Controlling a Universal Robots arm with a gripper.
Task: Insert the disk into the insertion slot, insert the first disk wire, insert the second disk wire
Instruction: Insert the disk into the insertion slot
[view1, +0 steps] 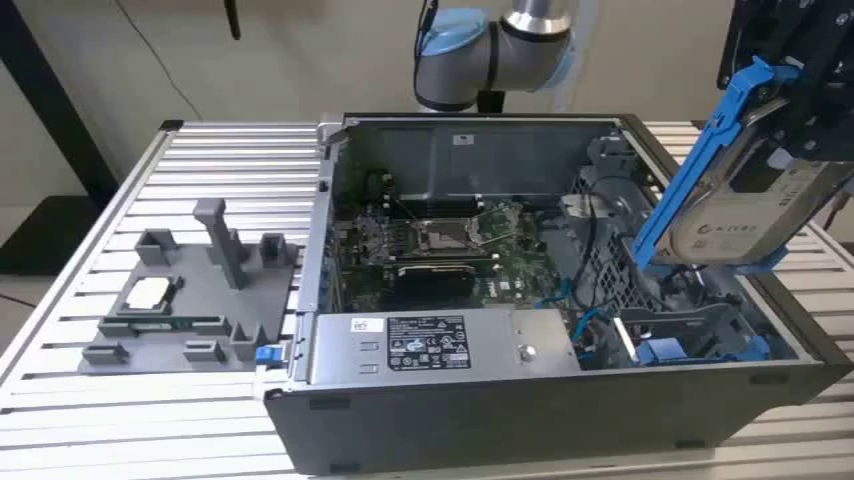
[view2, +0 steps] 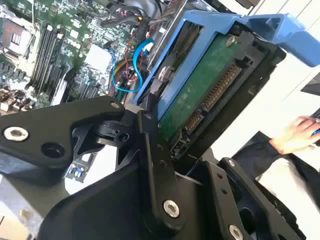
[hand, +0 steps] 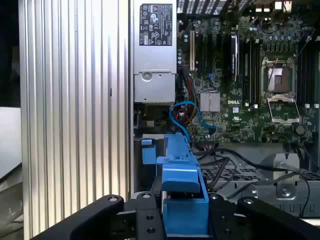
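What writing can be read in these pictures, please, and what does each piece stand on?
Label on the power-supply box: print too small to read.
White label on the disk: blurred, unreadable.
Markings on the motherboard: "DELL"; the rest too small to read.
No other text reads clearly enough to quote.

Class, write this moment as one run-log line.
end effector: shut on disk | disk: tilted, above case | insertion slot: empty
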